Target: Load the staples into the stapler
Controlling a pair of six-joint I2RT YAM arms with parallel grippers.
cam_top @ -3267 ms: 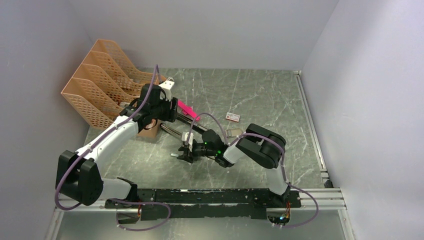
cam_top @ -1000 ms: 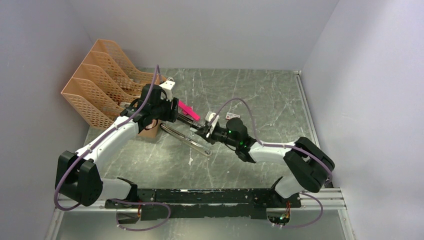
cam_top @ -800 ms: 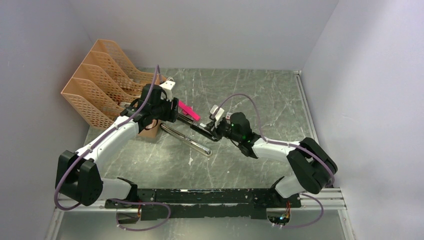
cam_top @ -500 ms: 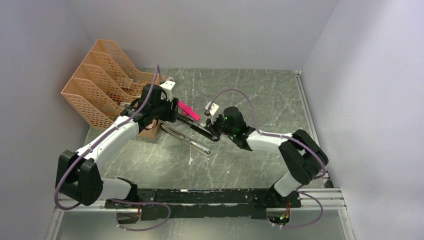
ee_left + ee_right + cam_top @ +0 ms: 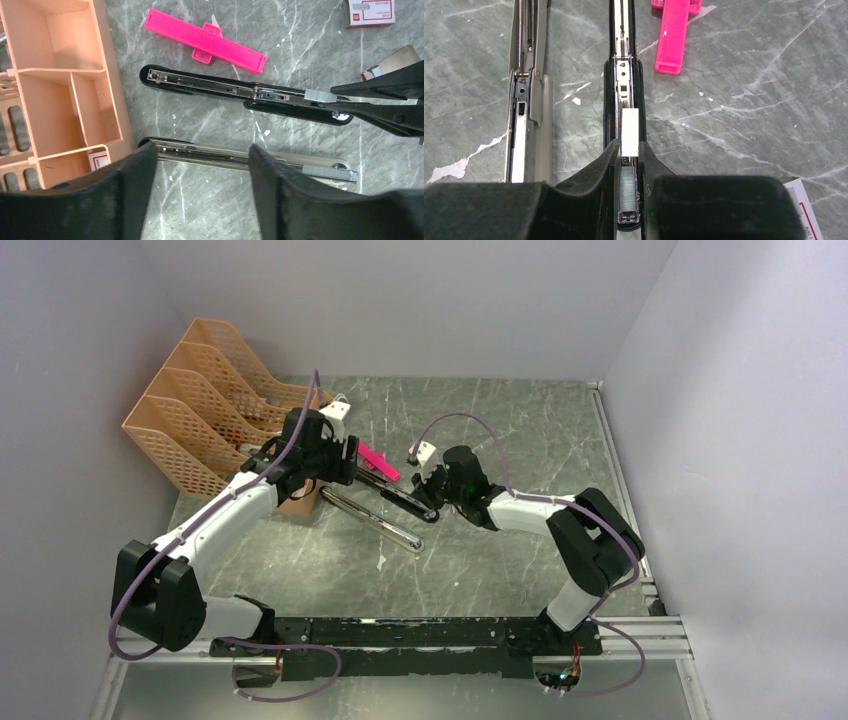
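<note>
The stapler (image 5: 624, 85) lay opened out flat on the grey-green marbled worktop (image 5: 310, 50). It was a long, narrow black body with a shiny silver rail running down its channel. The staples (image 5: 629, 131), a short silvery-white strip, sat lengthwise directly over that channel. The right pincer (image 5: 629, 150) was closed to a narrow gap on the strip's near end, so most of the strip projected past the fingertips along the rail. A greyer strip (image 5: 626, 192) lay in the channel, between the fingers. The left pincer (image 5: 202, 150) gaped wide and gripped nothing. It hung over a slim grey-and-silver bar (image 5: 250, 159) that lay beside the stapler and roughly parallel to it. On the stapler's other side lay a bright pink plastic piece (image 5: 205, 41), near it but apart. A small white box (image 5: 368, 11) with a red border lay beyond the right pincer, its print too small to read. A second box (image 5: 395, 59) showed a red corner.
</note>
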